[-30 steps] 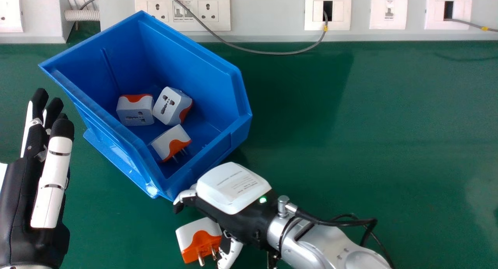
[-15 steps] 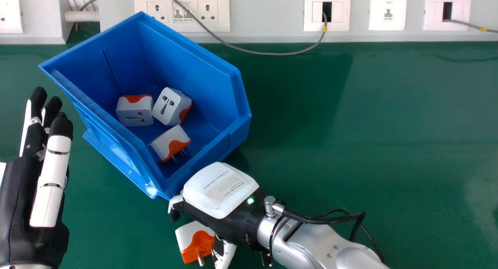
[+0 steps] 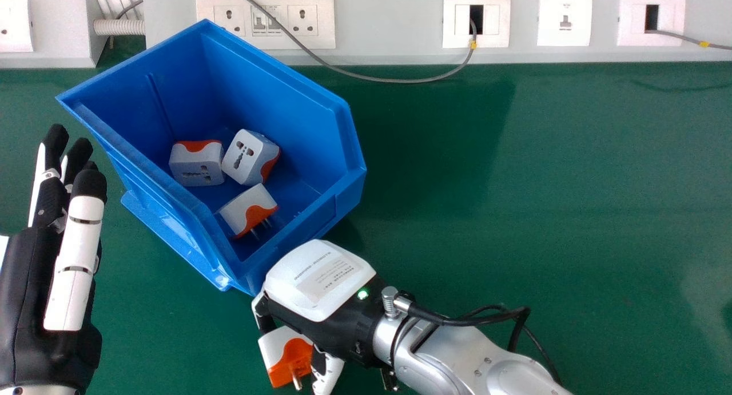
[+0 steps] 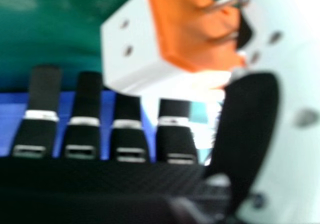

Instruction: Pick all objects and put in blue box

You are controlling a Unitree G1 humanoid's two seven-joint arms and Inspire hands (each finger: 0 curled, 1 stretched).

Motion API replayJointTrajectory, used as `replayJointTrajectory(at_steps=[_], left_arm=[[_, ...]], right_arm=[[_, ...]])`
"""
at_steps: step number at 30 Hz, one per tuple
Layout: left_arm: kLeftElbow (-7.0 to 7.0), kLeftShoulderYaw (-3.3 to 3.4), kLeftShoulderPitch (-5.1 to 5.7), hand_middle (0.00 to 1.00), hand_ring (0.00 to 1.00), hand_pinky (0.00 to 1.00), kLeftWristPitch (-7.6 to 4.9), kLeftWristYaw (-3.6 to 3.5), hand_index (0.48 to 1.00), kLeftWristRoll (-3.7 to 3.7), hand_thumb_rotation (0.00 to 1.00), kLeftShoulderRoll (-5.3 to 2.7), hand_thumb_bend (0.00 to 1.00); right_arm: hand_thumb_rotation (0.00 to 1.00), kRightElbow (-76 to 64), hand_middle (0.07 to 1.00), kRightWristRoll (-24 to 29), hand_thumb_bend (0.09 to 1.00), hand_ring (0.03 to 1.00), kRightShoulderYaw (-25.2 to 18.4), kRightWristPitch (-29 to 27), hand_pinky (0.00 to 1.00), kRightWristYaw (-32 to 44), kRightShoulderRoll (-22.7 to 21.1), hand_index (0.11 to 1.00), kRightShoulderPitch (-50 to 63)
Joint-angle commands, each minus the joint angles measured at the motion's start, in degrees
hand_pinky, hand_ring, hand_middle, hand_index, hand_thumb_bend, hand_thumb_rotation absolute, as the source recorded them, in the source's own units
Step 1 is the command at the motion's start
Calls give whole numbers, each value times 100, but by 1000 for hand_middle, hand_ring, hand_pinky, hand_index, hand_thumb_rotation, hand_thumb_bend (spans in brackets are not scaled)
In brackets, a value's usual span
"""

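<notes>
Had the right hand (image 3: 320, 280) just by the near corner of the blue box (image 3: 297, 120), with fingers (image 3: 263, 320) bent around one white and orange adapter (image 3: 286, 355) and with thumb (image 3: 327, 375) at its right. Found this adapter outside the box. Could not tell about contact with the green surface (image 3: 514, 212). Saw three other adapters (image 3: 197, 166) lying inside the box. Had the left hand (image 3: 74, 269) at left of the box, with fingers open and straight, directed to far.

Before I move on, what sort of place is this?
Perhaps a lab or workshop bench: a green tabletop, a row of wall sockets and a grey cable.
</notes>
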Motion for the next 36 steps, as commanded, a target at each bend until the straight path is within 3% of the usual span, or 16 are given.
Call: replayJointTrajectory(at_steps=[1, 12, 16, 21, 27, 36], left_arm=[[-63, 59, -40, 991, 1000, 1000, -100, 26, 1000, -48, 823, 43, 486], [-109, 48, -25, 990, 1000, 1000, -77, 22, 1000, -34, 823, 55, 483], [-95, 64, -18, 990, 1000, 1000, -85, 9, 1000, -58, 823, 57, 482], [-122, 74, 9, 990, 1000, 1000, -78, 10, 1000, -69, 823, 46, 480], [-119, 63, 0, 990, 1000, 1000, -69, 30, 1000, -51, 823, 27, 479], [-133, 43, 6, 990, 1000, 1000, -64, 53, 1000, -40, 823, 0, 478]], right_arm=[[126, 181, 730, -182, 510, 724, 127, 167, 582, 23, 14, 498, 82], [127, 299, 714, -226, 504, 707, 259, 310, 562, -52, 120, 493, -3], [126, 602, 707, -244, 504, 699, 280, 291, 555, -656, 211, 493, -19], [51, 995, 566, -50, 507, 504, 220, 14, 379, -1295, 242, 516, -47], [26, 1174, 530, 202, 508, 446, 88, -346, 327, -1374, 183, 523, -101], [13, 1141, 520, 238, 504, 424, 55, -346, 332, -1269, 173, 523, -111]])
